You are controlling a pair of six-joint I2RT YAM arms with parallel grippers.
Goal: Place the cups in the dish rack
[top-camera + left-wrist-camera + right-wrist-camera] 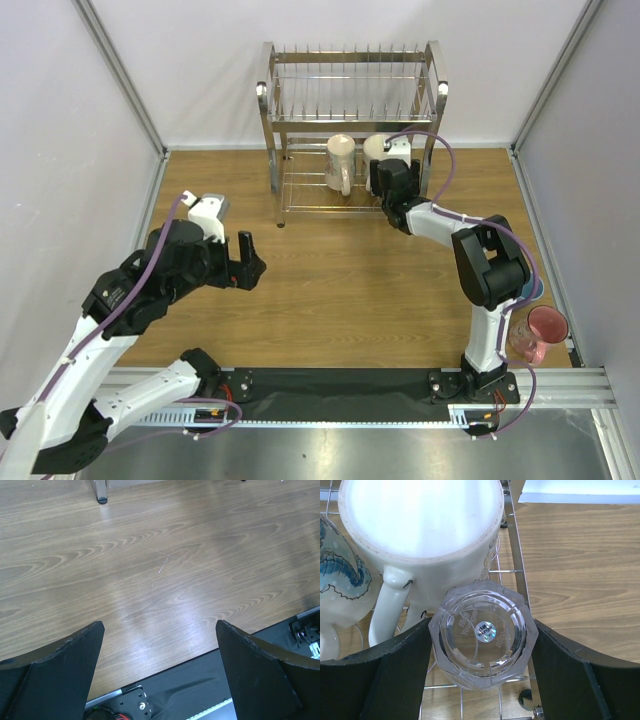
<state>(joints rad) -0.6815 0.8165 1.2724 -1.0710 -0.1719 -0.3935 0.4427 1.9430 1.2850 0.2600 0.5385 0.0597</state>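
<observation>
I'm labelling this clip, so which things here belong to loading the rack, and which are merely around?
Job: dish rack; taller cream mug and second cream mug on its lower tier; glass tumbler in the right claw; pink mug; light blue cup, mostly hidden behind the right arm.
Merely around: wooden table; black strip along its near edge.

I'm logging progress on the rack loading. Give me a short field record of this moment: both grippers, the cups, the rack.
left gripper: open, empty, over bare table
right gripper: closed on the glass tumbler, fingers against both sides
glass tumbler: base up, at the lower tier's right edge; whether it rests on the wires is unclear
dish rack: upper tier empty
lower tier: taller cream mug, inverted cream mug right of it
pink mug: on the table by the right arm's base, not loaded
</observation>
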